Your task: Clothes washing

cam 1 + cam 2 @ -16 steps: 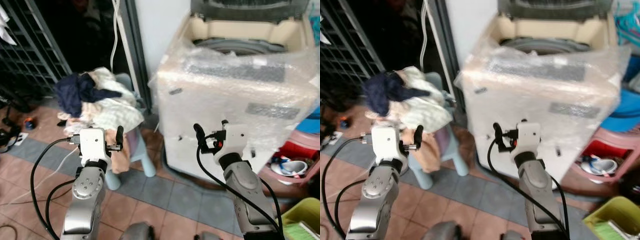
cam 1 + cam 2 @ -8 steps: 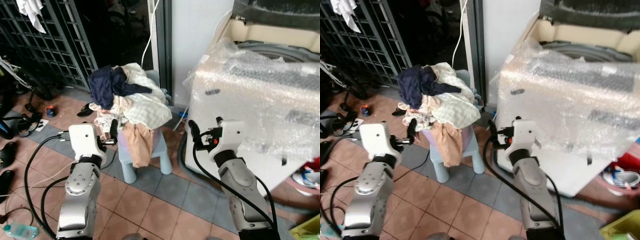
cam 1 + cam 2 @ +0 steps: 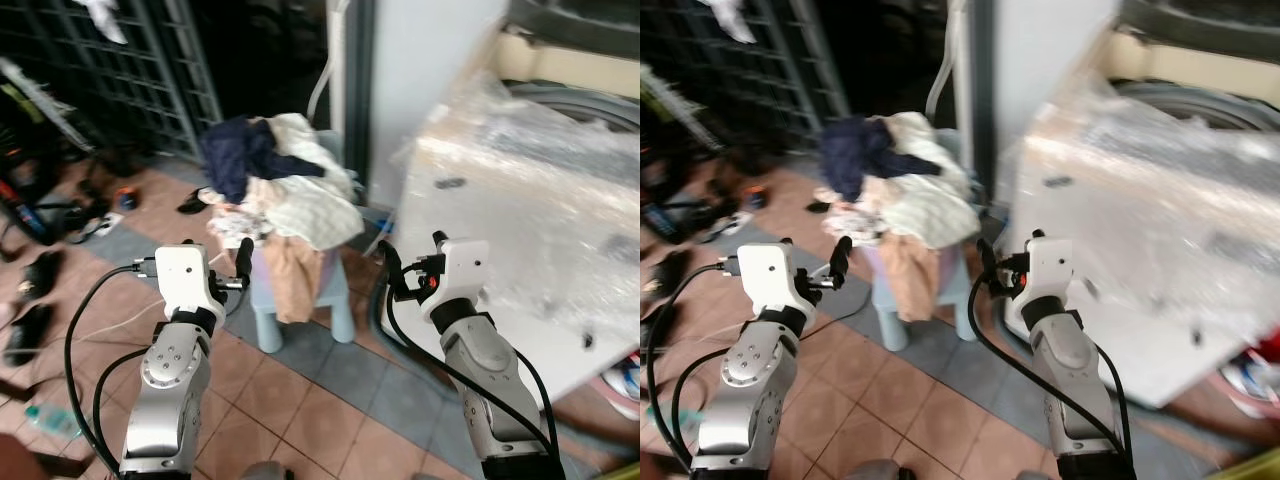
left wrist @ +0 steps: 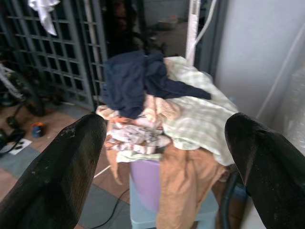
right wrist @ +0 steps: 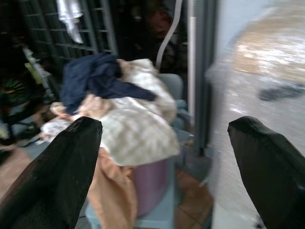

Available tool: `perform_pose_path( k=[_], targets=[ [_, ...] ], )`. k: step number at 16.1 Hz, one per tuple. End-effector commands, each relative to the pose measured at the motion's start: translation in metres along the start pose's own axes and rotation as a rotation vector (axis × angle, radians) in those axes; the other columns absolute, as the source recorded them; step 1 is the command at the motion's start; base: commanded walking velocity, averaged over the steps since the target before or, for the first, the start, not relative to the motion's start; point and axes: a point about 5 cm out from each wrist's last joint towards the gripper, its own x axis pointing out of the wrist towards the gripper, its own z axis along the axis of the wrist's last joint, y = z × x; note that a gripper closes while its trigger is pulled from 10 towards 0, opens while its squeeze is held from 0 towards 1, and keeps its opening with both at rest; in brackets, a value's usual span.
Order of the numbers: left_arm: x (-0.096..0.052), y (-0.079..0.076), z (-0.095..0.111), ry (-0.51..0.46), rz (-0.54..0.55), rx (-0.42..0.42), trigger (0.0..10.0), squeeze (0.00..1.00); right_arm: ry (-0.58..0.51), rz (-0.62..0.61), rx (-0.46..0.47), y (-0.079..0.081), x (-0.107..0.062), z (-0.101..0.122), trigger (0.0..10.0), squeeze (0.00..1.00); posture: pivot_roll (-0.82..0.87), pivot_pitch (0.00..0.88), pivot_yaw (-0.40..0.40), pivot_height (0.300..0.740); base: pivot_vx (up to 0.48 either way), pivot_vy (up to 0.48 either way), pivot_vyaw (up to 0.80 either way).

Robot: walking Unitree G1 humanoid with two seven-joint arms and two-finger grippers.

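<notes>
Terracotta floor tiles [image 3: 300, 420] are spreading underfoot, with a grey tile strip [image 3: 330, 365] crossing them. A dark metal grille [image 3: 120, 70] is closing off the shadowed side, shoes [image 3: 40, 270] are lying before it, and a pale wall [image 3: 420, 60] is catching daylight beyond.

We seem to be in a home's laundry corner: a plastic-wrapped washing machine [image 3: 540, 210] beside our right gripper [image 3: 412, 268], heaped clothes [image 3: 275, 185] ahead of the left gripper [image 3: 243, 262], tiled floor [image 3: 300, 400], scattered shoes [image 3: 40, 270].
</notes>
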Motion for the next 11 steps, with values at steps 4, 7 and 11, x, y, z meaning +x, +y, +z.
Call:
perform_pose_path(
  k=[4, 7, 11],
  targets=[
    [0.0026, 0.004, -0.0001, -0.002, 0.002, -0.003, 10.0, 0.0, -0.013, 0.031, 0.017, 0.0056, 0.004, 0.0014, 10.0, 0.0, -0.04, 0.0, 0.094, 0.74, 0.36, 0.0, 0.79],
    [0.0031, 0.0029, -0.0003, -0.004, 0.0, -0.005, 10.0, 0.0, -0.01, 0.043, 0.027, 0.0065, 0.0053, 0.0003, 10.0, 0.0, -0.04, 0.0, 0.092, 0.74, 0.406, 0.0, 0.68],
    [0.0026, 0.0043, -0.0004, -0.005, 0.012, -0.009, 10.0, 0.0, -0.007, 0.039, 0.03, 0.0056, 0.0072, -0.0003, 10.0, 0.0, -0.04, 0.0, 0.086, 0.74, 0.423, 0.0, 0.11]
  ],
)
